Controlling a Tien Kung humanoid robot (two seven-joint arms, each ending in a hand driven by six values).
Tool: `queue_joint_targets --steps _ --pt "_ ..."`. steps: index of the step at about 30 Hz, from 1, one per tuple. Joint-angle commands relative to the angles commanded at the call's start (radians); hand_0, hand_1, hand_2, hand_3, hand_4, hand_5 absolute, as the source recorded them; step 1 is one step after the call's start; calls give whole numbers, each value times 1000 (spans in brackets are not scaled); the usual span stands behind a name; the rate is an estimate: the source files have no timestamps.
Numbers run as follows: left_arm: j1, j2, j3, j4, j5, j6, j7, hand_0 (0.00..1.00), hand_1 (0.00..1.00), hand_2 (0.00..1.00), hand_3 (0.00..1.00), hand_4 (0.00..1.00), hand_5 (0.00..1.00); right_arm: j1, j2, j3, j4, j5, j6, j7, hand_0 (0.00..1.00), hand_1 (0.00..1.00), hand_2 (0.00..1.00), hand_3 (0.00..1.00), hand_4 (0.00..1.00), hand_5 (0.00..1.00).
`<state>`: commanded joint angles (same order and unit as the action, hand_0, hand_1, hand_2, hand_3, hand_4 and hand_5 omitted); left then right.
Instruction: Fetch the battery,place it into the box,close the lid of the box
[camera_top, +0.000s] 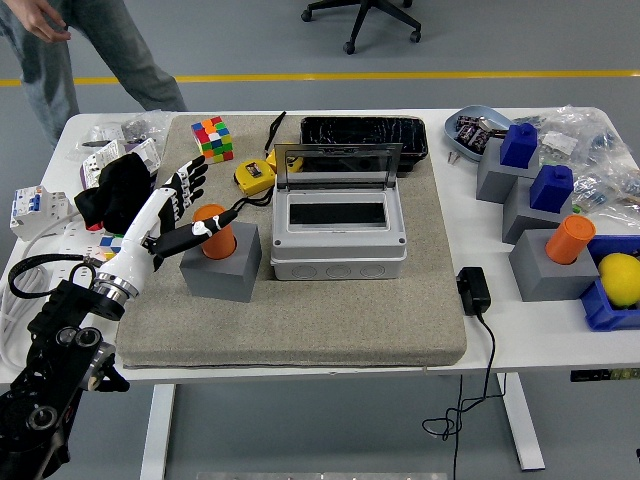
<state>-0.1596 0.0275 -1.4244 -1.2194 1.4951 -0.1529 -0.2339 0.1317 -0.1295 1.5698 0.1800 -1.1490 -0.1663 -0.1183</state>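
Just right of the left robot hand (172, 212), orange battery (214, 231) upright in grey block (221, 262); fingers spread, thumb touching it, nothing gripped

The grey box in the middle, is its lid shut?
No, the grey box has its clear lid tipped up at the back, so you can see down into it.

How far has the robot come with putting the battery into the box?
Nothing looks finished. The orange battery stands in its grey holder, and the left hand is beside it with open fingers, its thumb at the battery, no grasp. The box looks empty, its lid up. Grasping, placing and closing remain.
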Motion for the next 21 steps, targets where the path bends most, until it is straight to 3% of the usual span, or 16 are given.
queue_joint_targets --steps 7,8,21 --pt "3 -6 12 16 7 10 0 971 998 998 998 998 359 -3 1 -4 0 4 1 0 998 915 867 821 998 998" --pt "2 -6 10 22 8 11 0 998 998 998 998 998 452 -3 1 -6 0 6 1 0 998 913 864 822 998 998" --pt "-6 -13 8 44 10 71 -17 978 998 998 998 998 420 1 -1 1 0 8 -1 -2 998 907 853 820 998 998"
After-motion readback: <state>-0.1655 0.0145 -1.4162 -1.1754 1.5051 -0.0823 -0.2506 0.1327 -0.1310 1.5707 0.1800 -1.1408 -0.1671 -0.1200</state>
